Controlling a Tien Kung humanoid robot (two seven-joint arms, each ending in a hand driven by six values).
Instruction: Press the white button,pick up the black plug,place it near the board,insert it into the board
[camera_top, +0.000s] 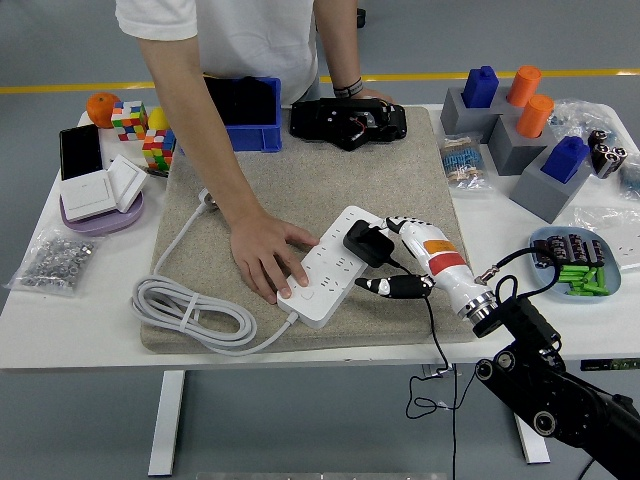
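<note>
A white power strip (332, 266) lies diagonally on the beige mat (300, 190), its white button (309, 293) near the lower left end. My right hand (385, 255) comes in from the lower right and is partly open, its fingers against the black plug (363, 243) on the strip's upper right part. A black cord (432, 340) hangs from the plug off the table's front edge. A person's hand (265, 255) presses down on the strip's left end. My left arm is out of view.
The strip's white cable (185, 305) coils at the mat's left. A black device (347, 121) and blue bin (245, 112) sit at the back. Cubes (130, 120), a switch panel (95, 190) and a bag of screws (55, 260) lie left; blue and orange blocks (520, 125) and a dish (580, 262) right.
</note>
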